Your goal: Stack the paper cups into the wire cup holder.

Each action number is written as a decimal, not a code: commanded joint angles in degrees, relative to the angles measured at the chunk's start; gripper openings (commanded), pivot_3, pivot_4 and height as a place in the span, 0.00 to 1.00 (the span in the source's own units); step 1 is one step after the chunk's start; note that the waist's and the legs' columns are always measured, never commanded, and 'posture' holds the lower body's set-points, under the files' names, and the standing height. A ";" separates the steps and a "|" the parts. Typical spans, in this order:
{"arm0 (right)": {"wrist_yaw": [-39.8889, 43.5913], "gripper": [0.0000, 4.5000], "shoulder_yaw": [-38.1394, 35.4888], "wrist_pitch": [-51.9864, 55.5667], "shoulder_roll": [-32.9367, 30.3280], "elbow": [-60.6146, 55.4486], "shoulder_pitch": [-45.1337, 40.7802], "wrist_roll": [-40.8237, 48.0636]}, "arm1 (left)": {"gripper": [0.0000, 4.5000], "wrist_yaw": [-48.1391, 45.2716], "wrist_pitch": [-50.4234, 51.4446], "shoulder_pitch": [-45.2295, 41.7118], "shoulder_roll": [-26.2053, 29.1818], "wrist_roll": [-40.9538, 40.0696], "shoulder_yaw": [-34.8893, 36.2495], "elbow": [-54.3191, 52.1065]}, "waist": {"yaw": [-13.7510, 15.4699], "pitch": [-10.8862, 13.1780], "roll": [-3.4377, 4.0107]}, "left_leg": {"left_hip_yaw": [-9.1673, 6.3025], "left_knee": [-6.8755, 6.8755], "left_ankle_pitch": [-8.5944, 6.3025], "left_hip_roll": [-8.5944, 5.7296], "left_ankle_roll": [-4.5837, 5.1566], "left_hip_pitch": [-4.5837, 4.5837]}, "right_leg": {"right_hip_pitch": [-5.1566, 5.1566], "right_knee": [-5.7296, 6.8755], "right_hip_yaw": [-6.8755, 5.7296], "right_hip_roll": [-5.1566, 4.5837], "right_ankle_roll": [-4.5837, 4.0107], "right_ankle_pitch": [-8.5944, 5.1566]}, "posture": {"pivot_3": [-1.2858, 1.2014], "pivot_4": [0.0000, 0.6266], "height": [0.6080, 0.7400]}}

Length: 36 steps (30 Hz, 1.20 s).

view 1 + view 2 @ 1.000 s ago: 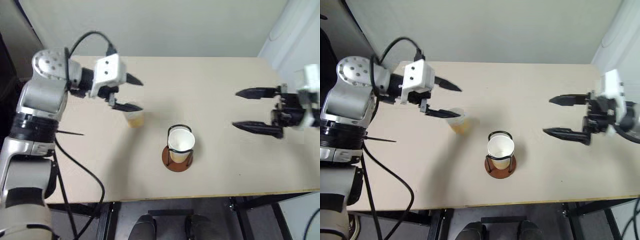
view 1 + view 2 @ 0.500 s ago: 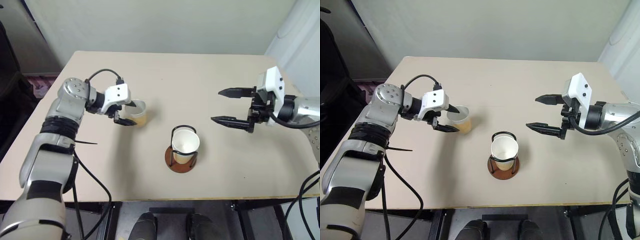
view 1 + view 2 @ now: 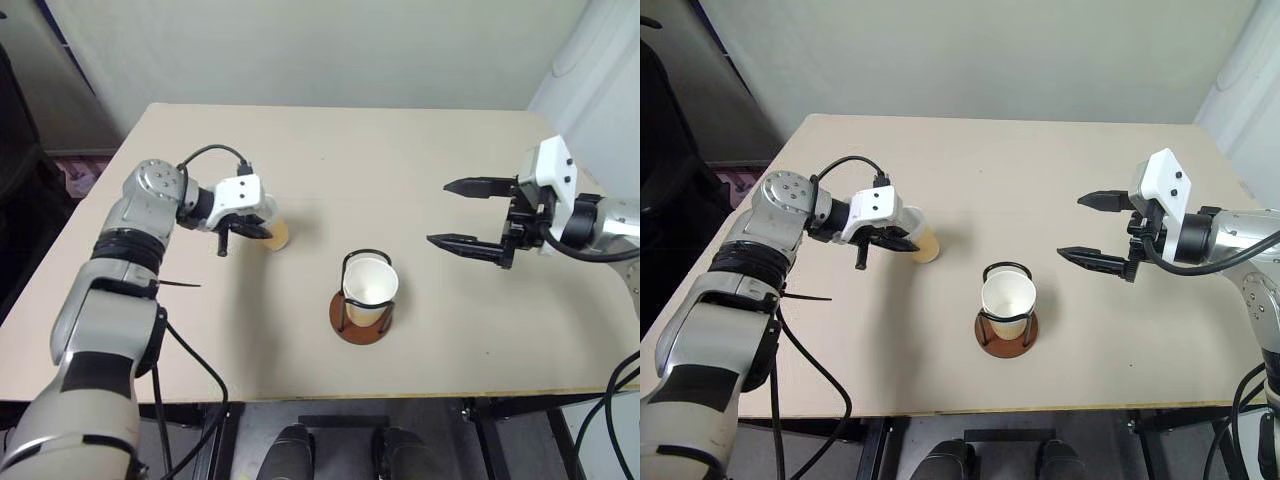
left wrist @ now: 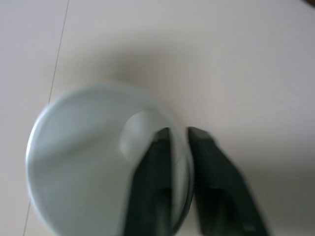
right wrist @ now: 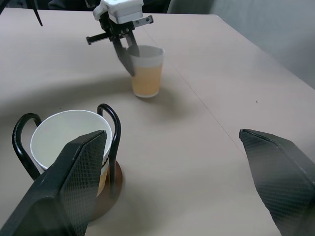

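On the beige surface (image 3: 400, 170), the left gripper (image 3: 902, 236) pinches the rim of an upright pale-orange paper cup (image 3: 923, 241), the black-wire, brown-based holder (image 3: 1006, 312) nearby toward the wide-open, empty right gripper (image 3: 1092, 230).

Head pair: high, facing down over table (image 3: 420, 360). Left wrist: close above loose cup (image 4: 98, 167). Right wrist: low, across table, sharing that cup and holder (image 5: 106, 147).

Beige table (image 3: 330, 150) on black metal legs (image 3: 490, 430); plain pale wall (image 3: 320, 40) behind; dark floor below.
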 commanded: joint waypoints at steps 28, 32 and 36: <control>10.93 1.00 -20.62 -2.41 -12.08 -2.44 15.51 5.05 | 0.01 -12.23 10.20 -2.15 7.32 -37.76 -17.23 -50.17 | -0.47 0.03 0.03 | 0.68 0.20 -0.23 0.06 0.71 0.91 | 0.84 0.04 0.47 0.03 0.15 -0.01 | 0.52 0.24 1.00; 10.13 1.00 -20.83 -2.15 -12.12 -3.08 15.96 5.35 | 0.01 -12.23 8.46 -1.47 6.54 -36.01 -18.03 -49.29 | -0.51 0.02 0.04 | 0.67 0.25 -0.23 0.02 0.72 0.93 | 0.92 0.01 0.50 0.02 0.13 -0.02 | 0.52 0.24 1.00; 9.78 1.00 -20.68 -2.26 -12.23 -3.08 16.06 5.25 | 0.10 -12.23 9.13 -0.91 7.28 -36.84 -18.54 -50.97 | -0.50 0.02 0.04 | 0.67 0.24 -0.26 0.01 0.74 0.89 | 0.90 0.00 0.49 0.03 0.15 -0.01 | 0.52 0.24 1.00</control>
